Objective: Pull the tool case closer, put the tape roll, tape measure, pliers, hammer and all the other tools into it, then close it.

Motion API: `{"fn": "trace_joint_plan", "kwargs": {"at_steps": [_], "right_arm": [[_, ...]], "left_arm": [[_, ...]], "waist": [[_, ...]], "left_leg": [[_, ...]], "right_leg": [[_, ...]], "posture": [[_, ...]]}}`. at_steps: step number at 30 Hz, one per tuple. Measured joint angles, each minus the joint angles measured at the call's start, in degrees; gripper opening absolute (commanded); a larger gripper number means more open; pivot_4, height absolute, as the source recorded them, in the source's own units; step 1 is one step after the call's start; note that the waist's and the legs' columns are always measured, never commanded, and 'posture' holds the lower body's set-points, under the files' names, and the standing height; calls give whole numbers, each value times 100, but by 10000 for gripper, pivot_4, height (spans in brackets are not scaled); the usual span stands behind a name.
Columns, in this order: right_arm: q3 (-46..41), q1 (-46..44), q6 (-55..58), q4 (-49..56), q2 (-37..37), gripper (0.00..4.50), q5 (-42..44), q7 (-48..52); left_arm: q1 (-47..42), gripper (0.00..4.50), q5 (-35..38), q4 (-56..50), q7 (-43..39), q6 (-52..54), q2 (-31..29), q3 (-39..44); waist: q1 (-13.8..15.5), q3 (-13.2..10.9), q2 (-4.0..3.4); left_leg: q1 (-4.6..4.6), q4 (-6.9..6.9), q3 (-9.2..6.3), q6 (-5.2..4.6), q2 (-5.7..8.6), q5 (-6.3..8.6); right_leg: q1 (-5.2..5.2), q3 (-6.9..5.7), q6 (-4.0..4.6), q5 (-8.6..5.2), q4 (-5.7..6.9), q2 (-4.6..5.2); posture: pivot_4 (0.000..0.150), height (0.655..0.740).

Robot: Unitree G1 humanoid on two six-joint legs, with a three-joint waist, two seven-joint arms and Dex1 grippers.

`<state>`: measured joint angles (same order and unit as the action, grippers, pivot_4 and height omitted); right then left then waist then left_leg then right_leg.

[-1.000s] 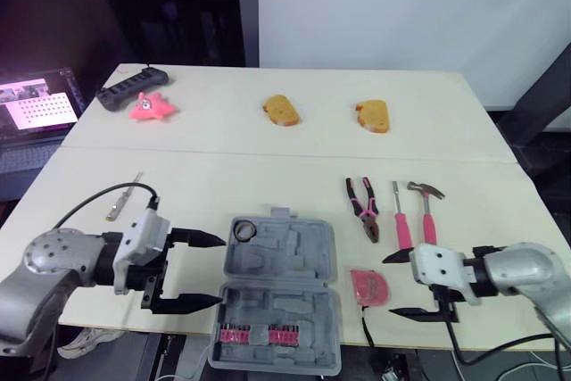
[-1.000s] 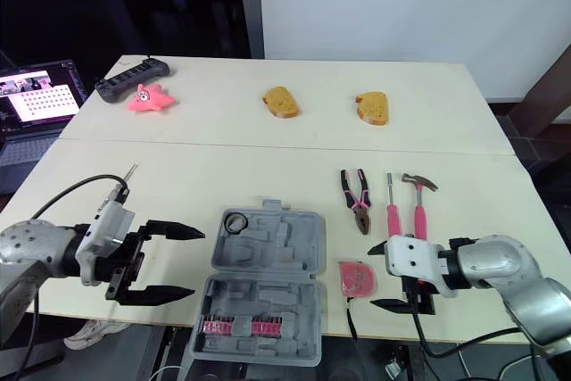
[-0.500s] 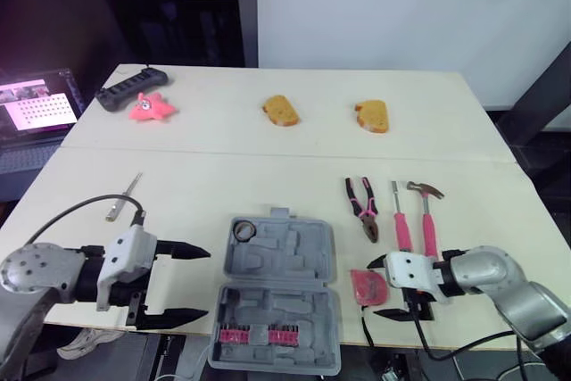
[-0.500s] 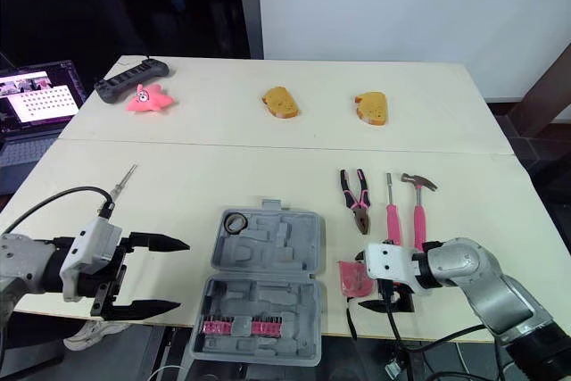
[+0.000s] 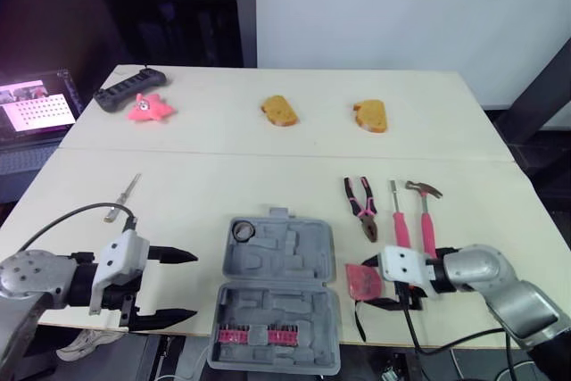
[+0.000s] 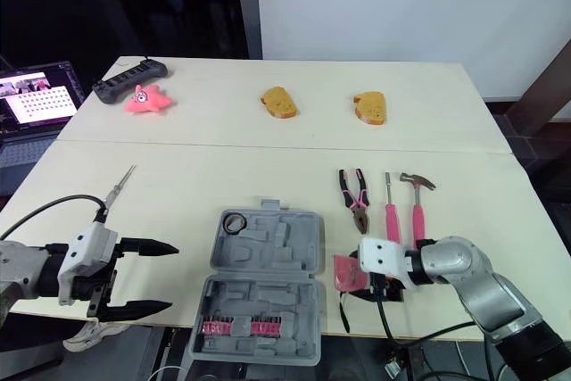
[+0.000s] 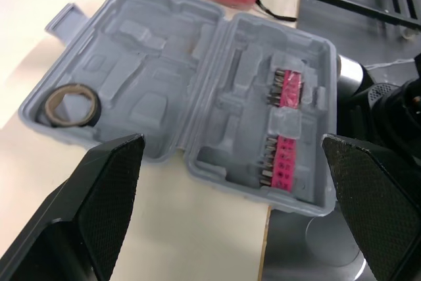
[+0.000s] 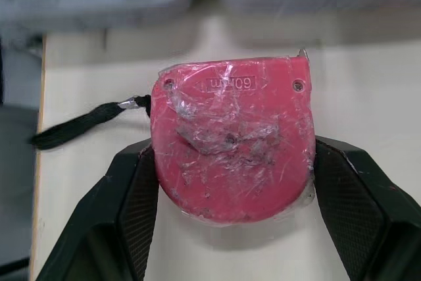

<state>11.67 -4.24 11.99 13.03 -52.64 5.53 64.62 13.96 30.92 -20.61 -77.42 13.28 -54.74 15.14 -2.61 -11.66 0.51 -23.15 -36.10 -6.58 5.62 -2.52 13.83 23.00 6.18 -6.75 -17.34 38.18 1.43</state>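
Note:
The grey tool case [image 5: 277, 296] lies open at the table's front edge. A tape roll [image 5: 244, 231] sits in its far left corner and pink bits [image 7: 283, 156] sit in its near half. Just right of the case lies the red tape measure [image 8: 231, 139], with my right gripper [image 5: 382, 281] shut on it, a finger [image 8: 135, 208] pressed against each side. The pliers [image 5: 361, 207], a pink screwdriver [image 5: 399, 220] and the hammer [image 5: 425, 214] lie behind it. My left gripper [image 5: 190, 285] hangs open to the left of the case, holding nothing.
A thin metal tool [image 5: 123, 196] lies at the left. At the back of the table are two bread pieces [image 5: 280, 111] [image 5: 370, 116], a pink star toy [image 5: 147, 107] and a black controller [image 5: 120, 89]. A lit screen [image 5: 36, 106] stands off the left side.
My right gripper moved left onto the tape measure and its fingers came in against it, nudging it toward the case. My left gripper drew back to the left, away from the case.

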Motion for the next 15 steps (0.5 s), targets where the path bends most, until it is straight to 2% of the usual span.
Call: {"fn": "trace_joint_plan", "kwargs": {"at_steps": [7,11,15], "right_arm": [[53,-1218,1582,974,102,29282,352,-62],[978,-2730,3005,1046,360,29282,87,-48],[1750,-3699,3627,621,605,29282,-37,312]], "left_arm": [[198,45000,-61,41,147,-230,152,165],[577,45000,-180,-25,328,-382,357,324],[1061,45000,-215,-179,447,-370,408,658]], "waist": [[5,0,-1],[-5,0,-2],[10,1,1]], "left_leg": [[1,0,0,0,-2,0],[0,1,4,1,-6,0],[-5,6,4,0,-6,0]], "right_leg": [[0,-2,0,0,1,0],[9,-3,5,2,2,-1],[12,-6,5,2,0,1]], "posture": [[1500,7400],[1500,7400],[1500,7400]]}}
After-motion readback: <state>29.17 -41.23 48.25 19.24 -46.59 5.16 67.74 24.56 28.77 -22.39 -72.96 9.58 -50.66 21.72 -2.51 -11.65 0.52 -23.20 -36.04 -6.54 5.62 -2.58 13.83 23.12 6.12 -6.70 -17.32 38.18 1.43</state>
